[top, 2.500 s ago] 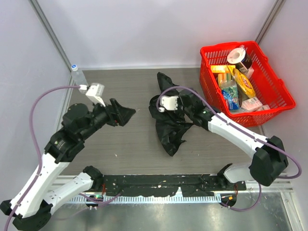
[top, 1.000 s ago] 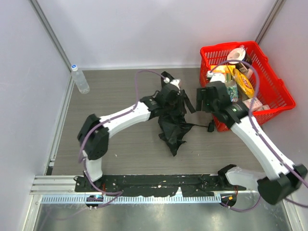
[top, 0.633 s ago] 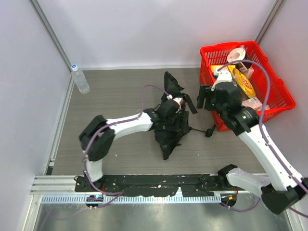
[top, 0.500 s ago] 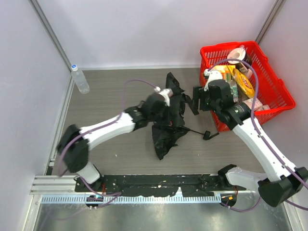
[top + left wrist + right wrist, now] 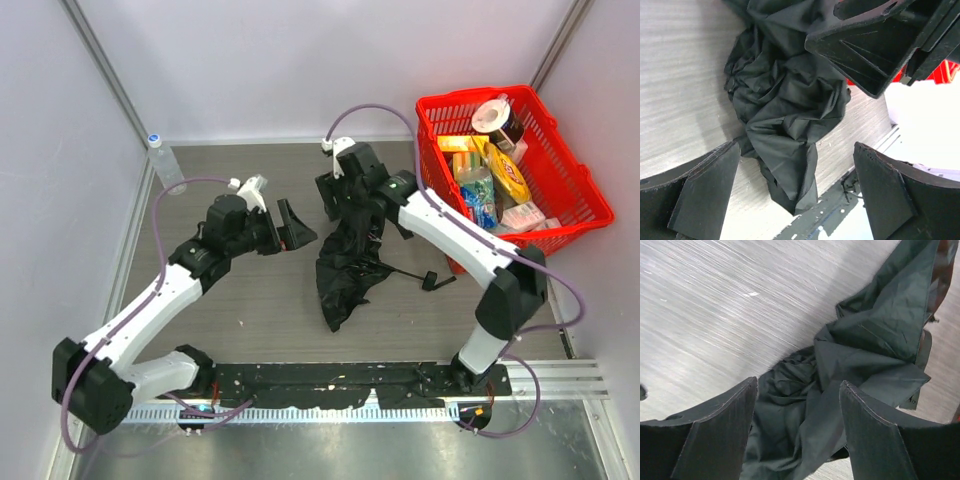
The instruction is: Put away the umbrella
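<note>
the umbrella (image 5: 350, 262) lies as a crumpled black heap on the grey counter (image 5: 240, 300), in the middle of the overhead frame and a little right of centre. it is not folded up. its fabric runs from a peak near the upper centre down to a loose point at the lower centre. a thin black line leaves the heap to the right and ends in a small black piece (image 5: 430, 281) near the red basket (image 5: 560, 215).

the left fingers (image 5: 290, 228) are spread wide and pinch nothing. they sit just left of the heap, apart from it. in the left wrist view both fingers (image 5: 705, 195) fill the bottom corners, and the wrinkled cloth (image 5: 785, 115) lies beyond the gap between them, with the other arm's black fingers at the upper right.

the right fingers (image 5: 338, 203) are over the upper end of the heap and are also spread. in the right wrist view they (image 5: 715, 440) frame the folded fabric (image 5: 865, 360), which fills the right half and reaches down between them. i cannot tell whether they touch the cloth.

the basket stands at the upper right of the overhead frame and holds packets and containers. a clear water bottle (image 5: 163, 162) stands upright at the upper left, beside the wall.
</note>
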